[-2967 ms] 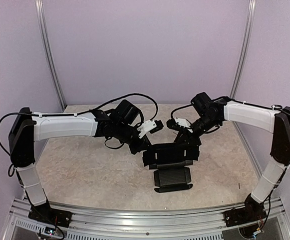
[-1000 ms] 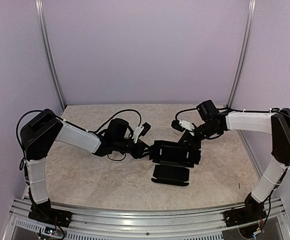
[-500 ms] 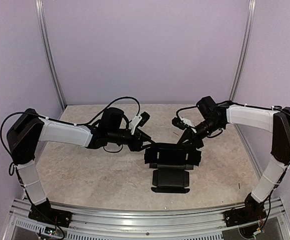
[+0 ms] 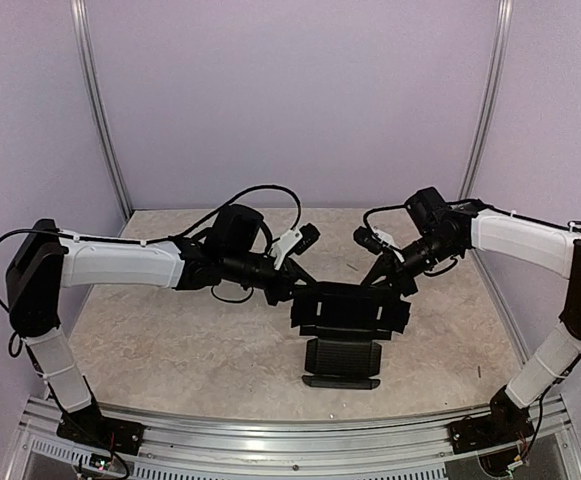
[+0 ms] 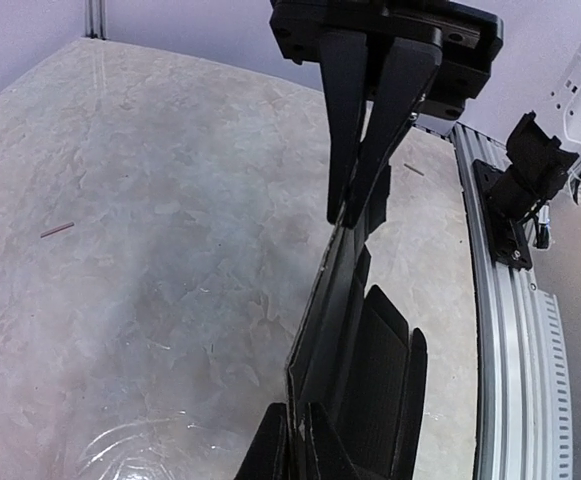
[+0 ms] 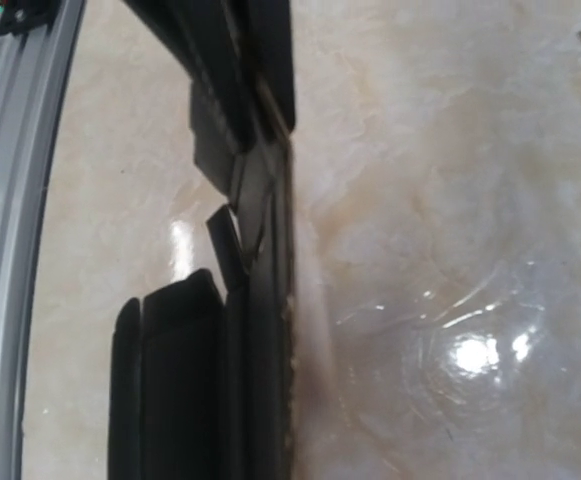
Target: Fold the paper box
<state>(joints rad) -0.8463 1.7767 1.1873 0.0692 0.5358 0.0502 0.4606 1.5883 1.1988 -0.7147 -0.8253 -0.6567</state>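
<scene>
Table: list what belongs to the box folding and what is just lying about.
Job:
paper box
left hand and right hand, one at each end of it

Lying about:
small scrap on the table

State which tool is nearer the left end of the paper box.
Left. The left tool is clamped on the paper box right at its left end. The right tool grips the same box farther along, toward its right end.
</scene>
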